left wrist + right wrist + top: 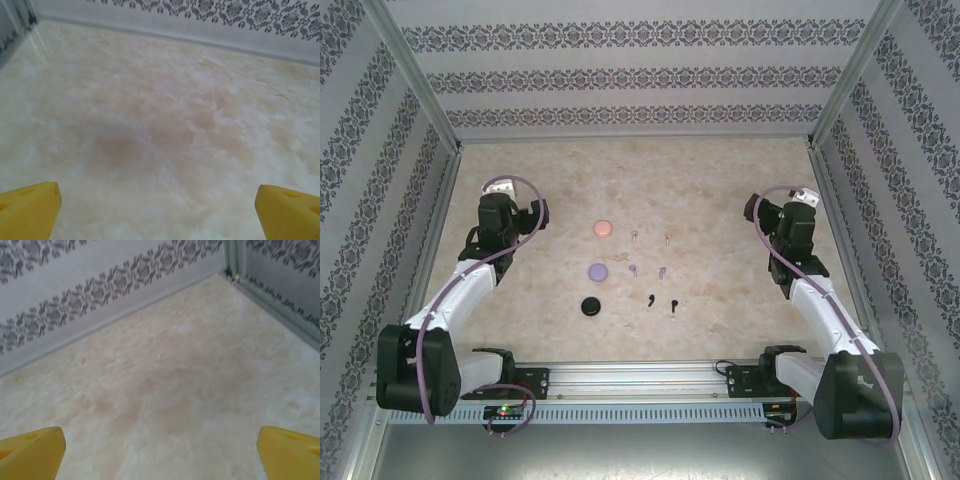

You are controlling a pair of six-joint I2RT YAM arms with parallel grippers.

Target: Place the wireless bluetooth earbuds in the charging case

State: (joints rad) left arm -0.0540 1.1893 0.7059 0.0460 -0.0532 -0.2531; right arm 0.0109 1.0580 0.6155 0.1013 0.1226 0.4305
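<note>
Three round charging cases lie in a column at the table's middle: pink (603,229), purple (598,270) and black (590,306). To the right of each lie two tiny earbuds of matching colour: pink (635,237), purple (633,269) and black (651,300). My left gripper (500,207) hangs left of the cases, well apart from them. In the left wrist view it (157,212) is open, yellow fingertips (30,206) wide apart over bare table. My right gripper (790,215) hovers far right of the earbuds, also open (160,452), with nothing between its yellow pads (287,450).
The marbled beige table (720,300) is enclosed by patterned walls (640,75) with metal corner posts (420,75). Free surface lies between each gripper and the central row of things. A metal rail (640,385) carrying both arm bases runs along the near edge.
</note>
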